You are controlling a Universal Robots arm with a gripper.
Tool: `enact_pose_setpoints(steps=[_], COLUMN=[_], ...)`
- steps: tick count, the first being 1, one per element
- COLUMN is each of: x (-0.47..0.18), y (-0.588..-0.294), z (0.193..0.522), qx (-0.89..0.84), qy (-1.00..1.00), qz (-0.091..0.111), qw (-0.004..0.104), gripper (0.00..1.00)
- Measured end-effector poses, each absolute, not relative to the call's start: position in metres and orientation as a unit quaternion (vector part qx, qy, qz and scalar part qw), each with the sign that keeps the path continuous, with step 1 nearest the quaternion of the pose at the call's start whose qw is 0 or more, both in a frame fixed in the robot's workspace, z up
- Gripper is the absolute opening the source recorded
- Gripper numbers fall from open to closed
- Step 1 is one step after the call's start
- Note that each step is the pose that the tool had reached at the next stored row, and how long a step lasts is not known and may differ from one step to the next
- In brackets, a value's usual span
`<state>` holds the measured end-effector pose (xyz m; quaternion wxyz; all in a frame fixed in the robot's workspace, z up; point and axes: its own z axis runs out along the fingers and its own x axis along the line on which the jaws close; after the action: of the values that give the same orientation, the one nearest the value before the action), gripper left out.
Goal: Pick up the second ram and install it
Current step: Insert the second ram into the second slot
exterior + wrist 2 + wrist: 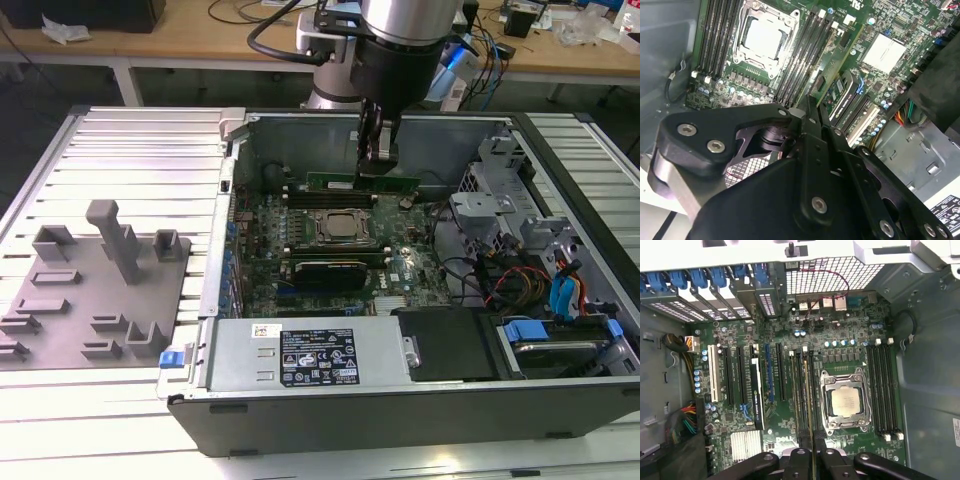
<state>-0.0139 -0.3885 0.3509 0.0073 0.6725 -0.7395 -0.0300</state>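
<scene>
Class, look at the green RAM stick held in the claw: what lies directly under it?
Under the RAM stick in the claw lie black memory slots beside the CPU socket. The claw hides the slots' near ends.

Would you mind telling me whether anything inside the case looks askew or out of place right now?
Nothing looks damaged or spilled. The one thing off the board is the ram, a green stick held on edge by the claw above the slots beside the CPU socket. In the first wrist view its edge runs along the slots, not skewed.
</scene>
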Motion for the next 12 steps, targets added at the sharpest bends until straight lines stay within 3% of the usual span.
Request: enact_pose_setpoints(steps=[1, 3, 4, 12], x=[-0.014, -0.014, -0.014, -0.014], y=[-0.389, -0.389, -0.389, -0.388], z=[0.351, 0.351, 0.348, 0.330], qx=[0.672, 0.672, 0.672, 0.673], qy=[-0.739, -0.738, -0.738, -0.738], qz=[-0.030, -0.055, -0.057, -0.057], qw=[0.007, -0.015, -0.017, -0.017], gripper=[0.14, 0.14, 0.14, 0.14])
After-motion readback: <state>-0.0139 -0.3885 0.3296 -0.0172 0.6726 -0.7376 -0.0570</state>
